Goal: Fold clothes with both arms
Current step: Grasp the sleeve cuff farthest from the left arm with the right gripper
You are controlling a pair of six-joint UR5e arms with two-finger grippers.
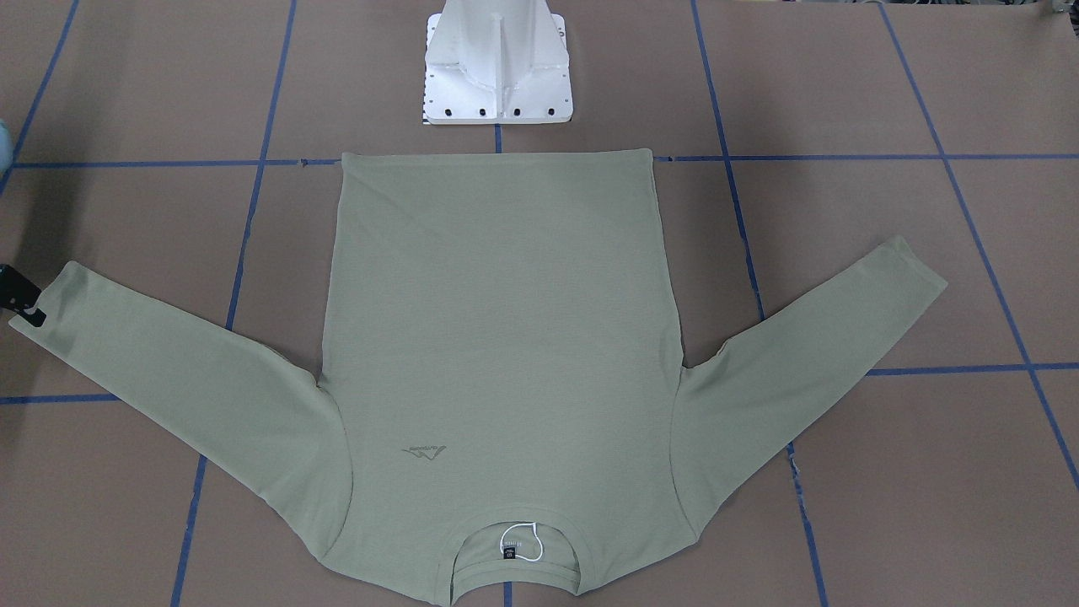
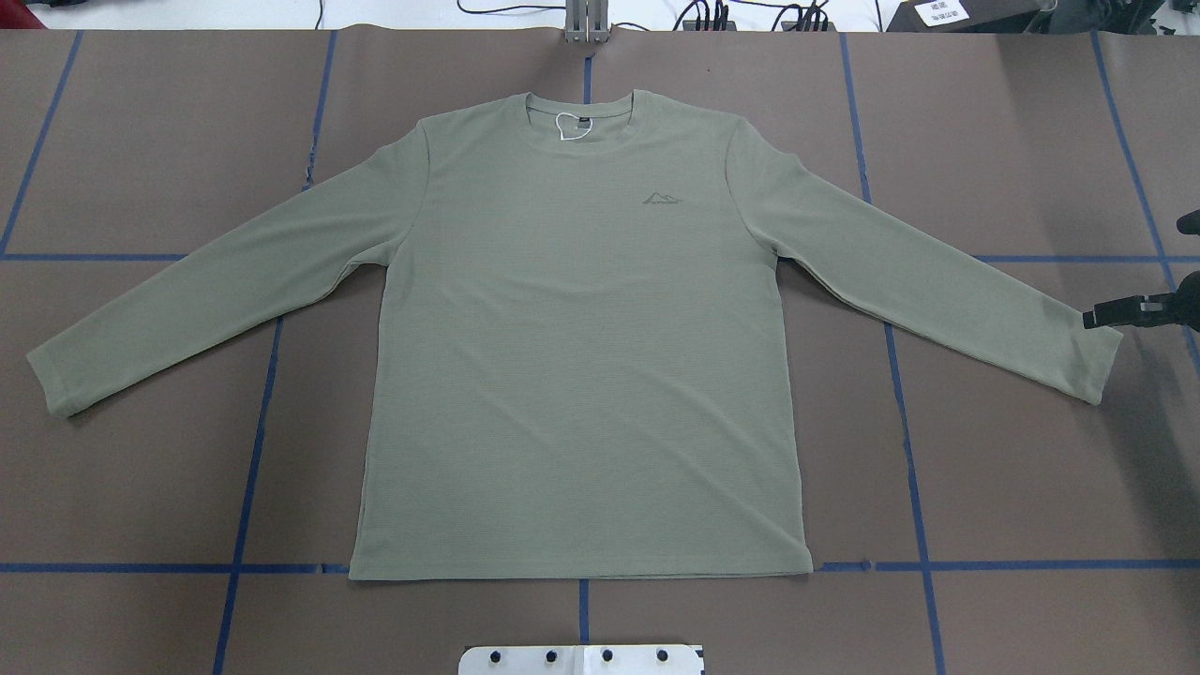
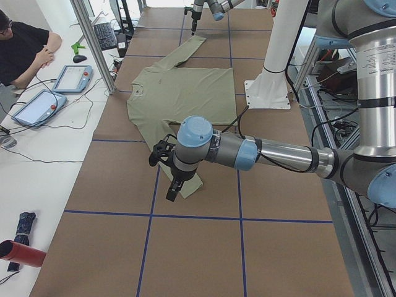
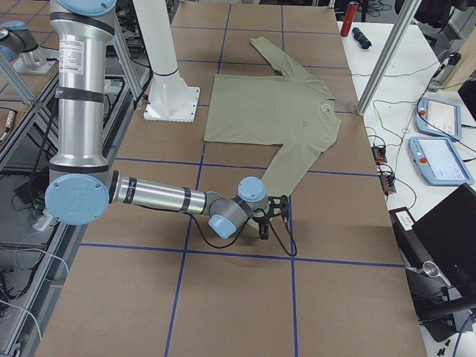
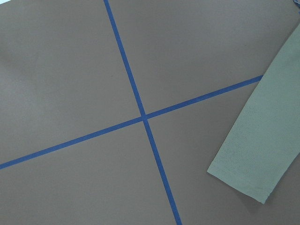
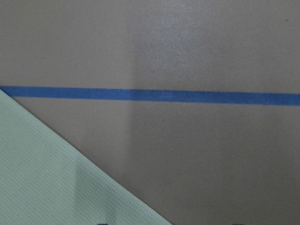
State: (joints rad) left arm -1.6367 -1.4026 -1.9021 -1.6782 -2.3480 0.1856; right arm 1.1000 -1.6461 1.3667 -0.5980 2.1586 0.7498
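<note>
On the brown tabletop (image 2: 141, 487) lies a pale green long-sleeved knit shirt (image 2: 581, 356), flat and face up. In the overhead view its round neck (image 2: 586, 117) is at the top middle. Its bottom edge is near the white metal base (image 2: 581, 659) at the bottom of the frame. Both sleeves are spread wide and slant down to the sides. Thin blue tape lines (image 2: 251, 422) cross the tabletop and run under the shirt.

The silver right arm (image 4: 156, 197) reaches low over the tabletop. The right arm's jaws poke in at the right edge of the overhead view, right at the cuff (image 2: 1092, 366) of that sleeve. So little of them shows that nobody could say how wide the gap is, or whether they pinch the cloth.

The left arm (image 3: 278, 154) hangs over the other cuff (image 5: 243, 180) in the middle of the left side view. The left arm's jaws are wide open. A person in a black top (image 3: 25, 46) sits at the upper left of that view.
</note>
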